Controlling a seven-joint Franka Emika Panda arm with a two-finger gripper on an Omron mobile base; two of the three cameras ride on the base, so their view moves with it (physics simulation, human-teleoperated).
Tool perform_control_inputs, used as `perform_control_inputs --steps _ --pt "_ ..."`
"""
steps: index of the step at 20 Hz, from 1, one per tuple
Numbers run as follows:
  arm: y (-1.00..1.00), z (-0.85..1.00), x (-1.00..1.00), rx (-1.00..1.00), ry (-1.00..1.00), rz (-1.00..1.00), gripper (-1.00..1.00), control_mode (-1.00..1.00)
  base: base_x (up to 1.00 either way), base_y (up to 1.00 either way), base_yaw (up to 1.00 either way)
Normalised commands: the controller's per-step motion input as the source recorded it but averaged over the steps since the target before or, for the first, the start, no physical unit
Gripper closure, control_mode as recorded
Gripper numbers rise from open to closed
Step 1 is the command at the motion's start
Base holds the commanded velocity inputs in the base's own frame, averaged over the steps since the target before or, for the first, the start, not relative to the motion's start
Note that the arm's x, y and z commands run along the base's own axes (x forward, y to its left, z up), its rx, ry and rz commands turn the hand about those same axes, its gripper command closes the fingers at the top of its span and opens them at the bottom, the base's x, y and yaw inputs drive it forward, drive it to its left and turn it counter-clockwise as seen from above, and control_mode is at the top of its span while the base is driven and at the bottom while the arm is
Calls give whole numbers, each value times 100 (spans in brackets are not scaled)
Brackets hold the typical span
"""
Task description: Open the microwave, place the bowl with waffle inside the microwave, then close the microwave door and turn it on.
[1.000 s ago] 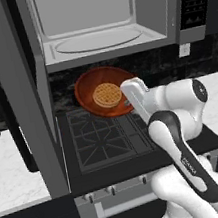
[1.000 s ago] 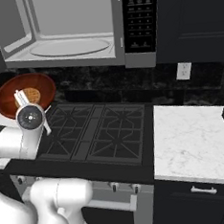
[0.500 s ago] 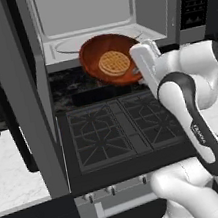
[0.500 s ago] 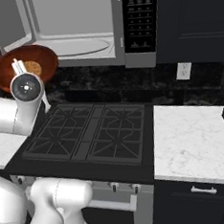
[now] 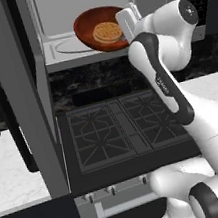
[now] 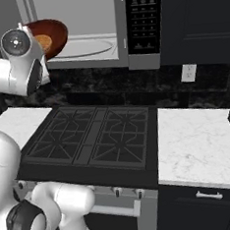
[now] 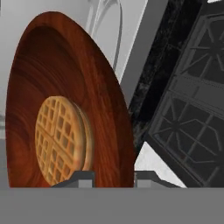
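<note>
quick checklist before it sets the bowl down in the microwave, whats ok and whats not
1. Microwave door swung open, out of the path: ok.
2. Pincer shut on the rim of the bowl: ok, its tips sit on either side of the rim in the hand view.
3. Waffle in the bowl: ok, though the bowl is tilted, so watch for sliding.
4. Bowl raised to the opening of the microwave: ok.
5. Turntable free of other items: ok on the part that shows.
6. Bowl resting on the turntable: not ok, it hangs above it.
</note>
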Motion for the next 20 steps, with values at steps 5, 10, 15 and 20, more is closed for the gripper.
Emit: perform_control_inputs --steps 5,10,15,20 --pt "-2 11 80 -1 10 -10 100 -100 0 0 0" --pt "0 1 81 -1 6 -10 100 -100 0 0 0" --pt "0 -1 58 0 0 -9 100 -100 0 0 0" --pt "0 -27 33 0 0 -3 100 -100 0 0 0"
